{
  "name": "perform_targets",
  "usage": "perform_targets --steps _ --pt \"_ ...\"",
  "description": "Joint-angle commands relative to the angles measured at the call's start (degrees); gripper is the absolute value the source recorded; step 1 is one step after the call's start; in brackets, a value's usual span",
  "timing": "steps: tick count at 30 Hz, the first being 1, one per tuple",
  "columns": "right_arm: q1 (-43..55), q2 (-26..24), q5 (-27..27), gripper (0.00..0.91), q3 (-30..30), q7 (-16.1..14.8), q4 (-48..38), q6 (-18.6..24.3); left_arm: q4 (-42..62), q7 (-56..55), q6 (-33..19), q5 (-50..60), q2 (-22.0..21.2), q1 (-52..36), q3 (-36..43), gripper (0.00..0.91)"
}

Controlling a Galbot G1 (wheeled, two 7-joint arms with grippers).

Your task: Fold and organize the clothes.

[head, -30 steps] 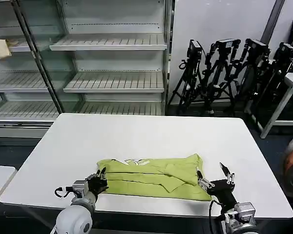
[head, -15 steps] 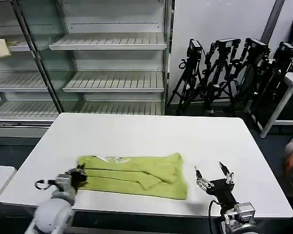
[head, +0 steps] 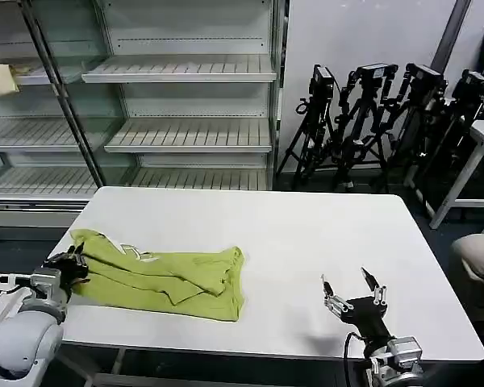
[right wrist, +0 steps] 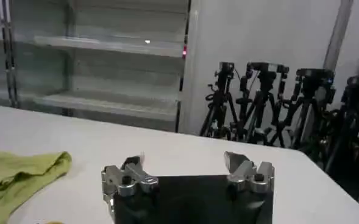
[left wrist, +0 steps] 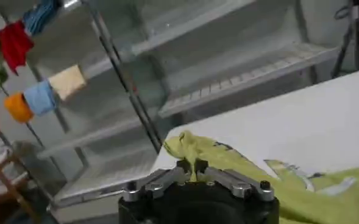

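Between our left gripper [head: 79, 260] and the middle of the white table [head: 306, 234], the lime yellow-green shirt [head: 165, 274] is lying folded into a long, rumpled band, stretching away from that gripper toward our right. We are clamping its near-left end with the left gripper, whose fingers are meeting on a raised corner of the fabric; in the left wrist view the fingertips [left wrist: 184, 165] are pressing together on the cloth, with the shirt [left wrist: 301, 189] spreading beyond and to one side of them and its collar area showing pale markings. The end of the shirt farthest from the left gripper is sitting bunched in a thick fold on the table, well apart from our right gripper [head: 351, 286]. We are holding the right gripper well above the near-right part of the table with its fingers spread wide and nothing between them; in the right wrist view that gripper [right wrist: 188, 164] is pointing across bare tabletop, with the shirt's free end [right wrist: 21, 173] lying off to its side. Beyond the table, past both grippers, empty metal shelves [head: 177, 105] are standing, and a row of black tripods [head: 387, 121] is lining the wall farther along.
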Motion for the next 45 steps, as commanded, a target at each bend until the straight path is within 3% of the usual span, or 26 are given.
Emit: perform_targets --steps 1,5,12,25,35,36,37,45 --pt "-1.66 0.82 -0.53 0.907 0.6 -0.07 0.9 0.24 -10.31 -0.15 0.38 0.87 -3.31 0.6 10.68 0.01" --pt "-2.08 1.01 -0.67 0.907 1.11 -0.09 0.93 0.62 -10.33 -0.73 0.35 3.97 -6.8 -1.23 19.99 0.01" --pt "-2.26 0.82 -0.65 0.907 2.26 -0.18 1.04 1.18 -8.5 -0.85 0.33 7.76 -10.83 -2.23 27.97 0.01" --pt "-2.41 0.46 -0.44 0.907 2.3 -0.16 0.06 1.81 -2.98 -2.08 0.44 3.38 -14.98 -7.55 32.71 0.01" --pt "-1.85 0.3 -0.45 0.907 1.82 -0.21 -0.09 1.95 0.55 -3.93 0.44 2.8 -15.22 -9.72 31.67 0.02" --pt "-1.79 0.32 -0.46 0.907 1.75 -0.21 -0.07 1.93 0.72 -3.91 0.45 2.78 -15.22 -9.89 31.76 0.756" --pt "-1.75 0.33 -0.46 0.907 1.75 -0.23 -0.05 1.93 0.87 -4.03 0.46 2.78 -15.25 -10.02 31.86 0.907" --pt "-1.51 0.45 -0.5 0.907 1.55 -0.35 -0.36 1.83 -1.85 -4.52 -0.29 -2.7 -16.61 -10.86 32.49 0.907"
